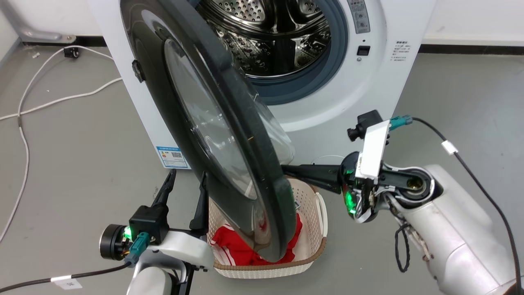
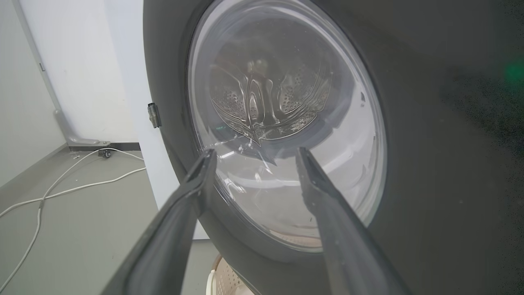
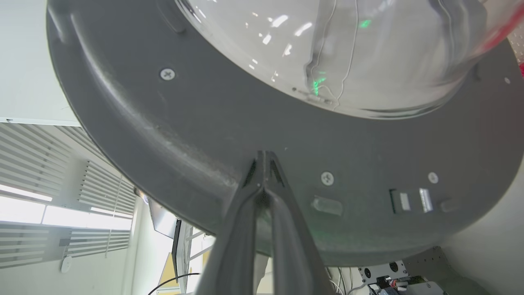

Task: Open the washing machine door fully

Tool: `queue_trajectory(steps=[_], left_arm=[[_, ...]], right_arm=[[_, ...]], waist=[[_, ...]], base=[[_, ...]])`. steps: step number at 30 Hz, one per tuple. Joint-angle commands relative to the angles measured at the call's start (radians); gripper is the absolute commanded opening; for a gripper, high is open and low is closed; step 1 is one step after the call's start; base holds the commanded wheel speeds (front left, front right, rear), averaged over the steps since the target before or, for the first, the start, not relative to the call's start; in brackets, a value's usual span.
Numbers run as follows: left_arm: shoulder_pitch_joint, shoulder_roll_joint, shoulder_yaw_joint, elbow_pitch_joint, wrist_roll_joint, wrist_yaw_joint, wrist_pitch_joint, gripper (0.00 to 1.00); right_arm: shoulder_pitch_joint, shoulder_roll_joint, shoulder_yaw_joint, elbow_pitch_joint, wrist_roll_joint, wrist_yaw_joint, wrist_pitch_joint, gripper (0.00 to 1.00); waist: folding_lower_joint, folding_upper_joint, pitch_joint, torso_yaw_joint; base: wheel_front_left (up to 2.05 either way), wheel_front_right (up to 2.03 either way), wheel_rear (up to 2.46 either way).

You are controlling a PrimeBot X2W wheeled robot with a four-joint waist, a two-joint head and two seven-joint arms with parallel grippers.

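The washing machine door (image 1: 213,131) stands swung out from the washing machine (image 1: 368,94), roughly edge-on to the head camera. It is a broad round disc with a glossy black rim and a clear glass pane at its centre. Behind it lie the open drum mouth (image 1: 270,37), of perforated, ribbed steel, and its grey rubber gasket (image 1: 331,69).

The left gripper (image 1: 187,174) sits low on the door's outer side, its two long dark fingers spread wide with nothing between them. In the left wrist view they point at the glass.

The right gripper (image 3: 264,164) reaches in from the other side. Its fingers are pinched together into a narrow wedge, with the tips against the matt grey plastic of the door's inner face, just beside the bulging glass bowl (image 3: 368,53). The tips seem to touch the plastic, though the angle makes this hard to confirm.

Beneath the door's lower edge stands a cream perforated laundry basket (image 1: 317,213) with a woven-look rim, holding crumpled red cloth (image 1: 233,246). White cables (image 1: 24,123) trail over the smooth grey floor.
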Motion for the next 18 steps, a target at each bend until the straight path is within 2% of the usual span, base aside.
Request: queue_trajectory(steps=[1, 11, 18], left_arm=[[0.015, -0.001, -0.001, 0.002, 0.002, -0.003, -0.003, 1.00], [0.025, 0.000, -0.002, -0.002, -0.003, -0.004, -0.003, 1.00], [0.020, -0.001, -0.003, -0.006, -0.011, 0.007, -0.003, 1.00]], right_arm=[[0.030, 0.021, 0.013, -0.018, 0.006, 0.000, -0.001, 0.00], [0.083, 0.056, 0.060, -0.089, 0.010, 0.000, -0.056, 0.00], [0.107, 0.059, 0.068, -0.132, 0.004, 0.000, -0.116, 0.00]], waist=[[0.0002, 0.0000, -0.011, 0.004], [0.0002, 0.0000, -0.016, 0.006], [0.0002, 0.0000, -0.006, 0.000]], base=[[0.00, 0.00, 0.00], [0.00, 0.00, 0.00], [0.00, 0.00, 0.00]])
